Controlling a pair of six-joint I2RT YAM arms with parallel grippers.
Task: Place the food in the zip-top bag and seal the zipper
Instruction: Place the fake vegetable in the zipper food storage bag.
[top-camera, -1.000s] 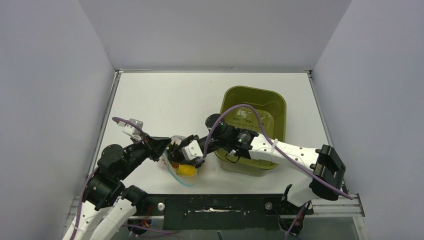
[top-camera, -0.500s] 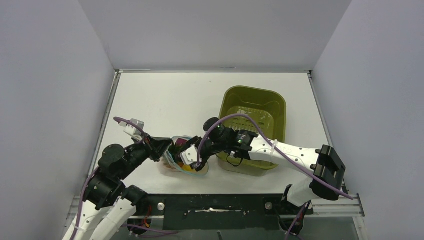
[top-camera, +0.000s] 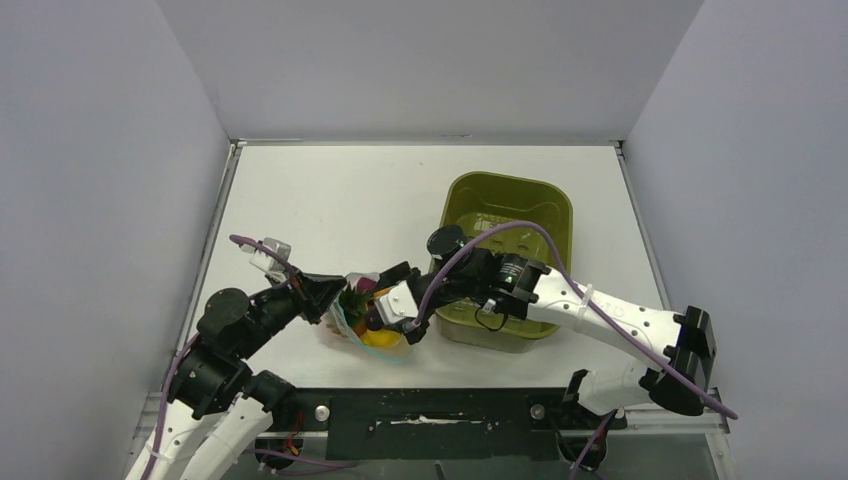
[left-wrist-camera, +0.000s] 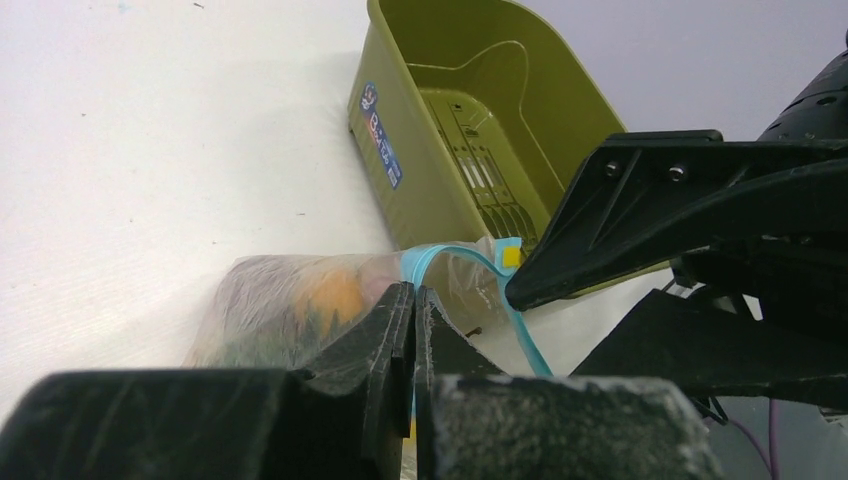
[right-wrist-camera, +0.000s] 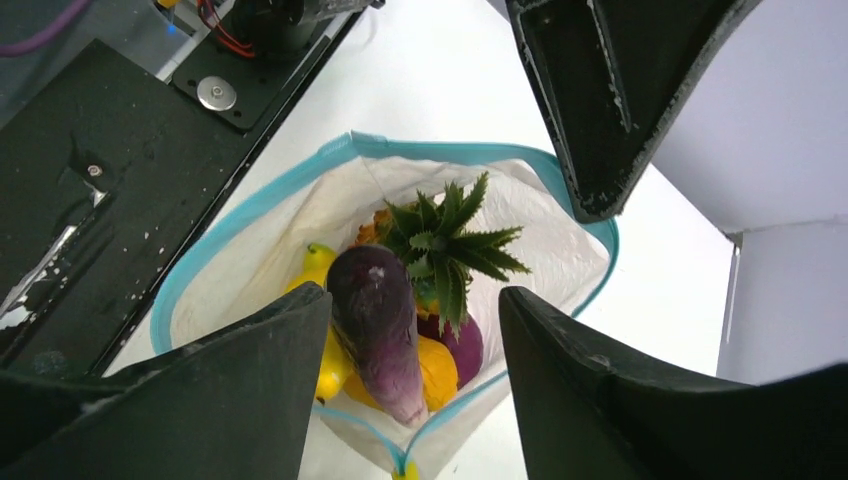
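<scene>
Left gripper (left-wrist-camera: 412, 300) was pinched shut on the zip-top bag (left-wrist-camera: 285, 300), just beside the olive basin (left-wrist-camera: 470, 110). Right gripper (right-wrist-camera: 408, 300) hung spread wide over the unsealed zipper (right-wrist-camera: 440, 150), with the purple eggplant (right-wrist-camera: 375, 330), pineapple (right-wrist-camera: 448, 240) and banana (right-wrist-camera: 318, 258) inside.

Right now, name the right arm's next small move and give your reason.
Probably close the right gripper at the zipper of the zip-top bag. Its jaws stand open around the purple piece, which already lies inside with the other food, while the left gripper pinches the bag's rim. The zipper gapes unsealed.
</scene>
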